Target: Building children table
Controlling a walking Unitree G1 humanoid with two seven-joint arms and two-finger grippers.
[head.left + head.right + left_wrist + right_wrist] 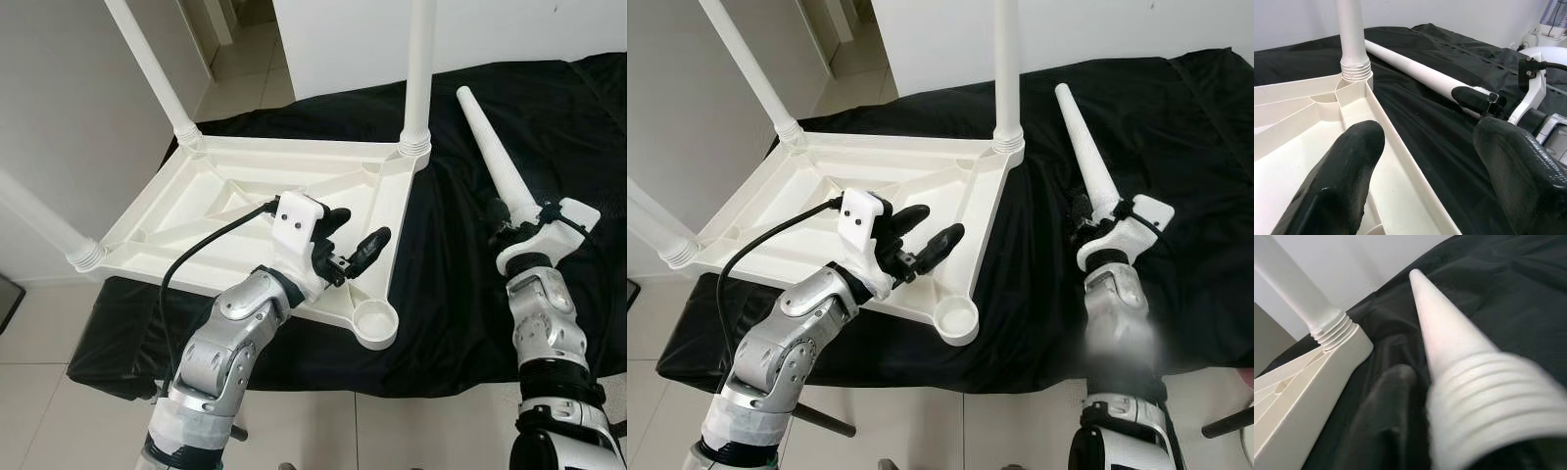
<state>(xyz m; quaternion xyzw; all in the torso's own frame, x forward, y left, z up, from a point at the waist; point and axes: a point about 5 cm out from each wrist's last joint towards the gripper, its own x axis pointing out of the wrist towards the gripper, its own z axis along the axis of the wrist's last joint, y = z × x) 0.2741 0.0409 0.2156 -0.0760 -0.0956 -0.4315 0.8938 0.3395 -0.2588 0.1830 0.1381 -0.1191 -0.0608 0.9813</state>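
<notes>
R gripper point(517, 211) closed on loose leg point(495, 162) at its thick threaded end, narrow tip pointing away from robot, long axis lying roughly along the black cloth point(460, 294). Empty socket point(373, 319) at near corner of upturned tabletop point(235, 211) sits to the left of and nearer than that gripper. L gripper point(355, 235) open, empty, fingers above tabletop, inside its right rim just beside socket. R arm carries leg, so needs swing left + upend.
</notes>
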